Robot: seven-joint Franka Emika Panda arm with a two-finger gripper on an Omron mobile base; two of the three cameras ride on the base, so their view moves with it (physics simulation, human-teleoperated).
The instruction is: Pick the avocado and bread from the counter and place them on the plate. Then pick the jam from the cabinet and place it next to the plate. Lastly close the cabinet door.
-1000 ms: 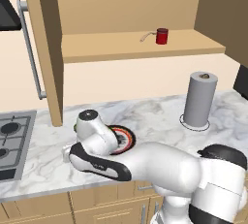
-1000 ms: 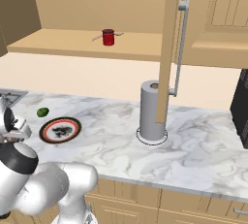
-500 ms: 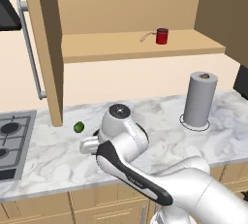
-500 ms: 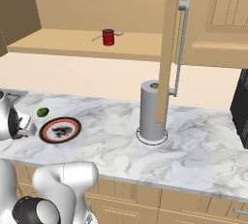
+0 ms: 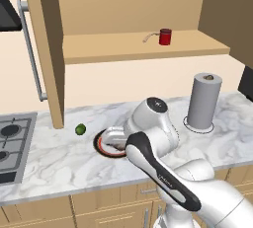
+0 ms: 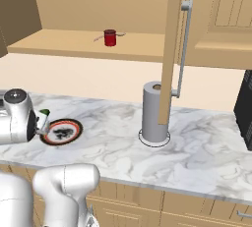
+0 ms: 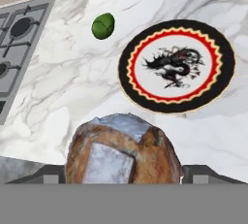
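The bread, a brown lumpy roll with pale patches, sits between my fingertips, and my gripper is shut on it above the marble counter. The plate, white with a black dragon motif and a red and black rim, lies just ahead of the bread. In the left base view my hand covers part of the plate. The green avocado rests on the counter left of the plate, apart from it. The jam stands on the open cabinet's shelf. The cabinet door stands open.
A tall grey paper-towel roll stands on the counter right of the plate. A gas hob lies at the far left. The second open door with its bar handle hangs in front of the roll. A black appliance is at the right edge.
My arm has swung to the right with the bread, from left of the plate to over its near edge. The avocado, hidden behind the arm a second ago, is now uncovered.
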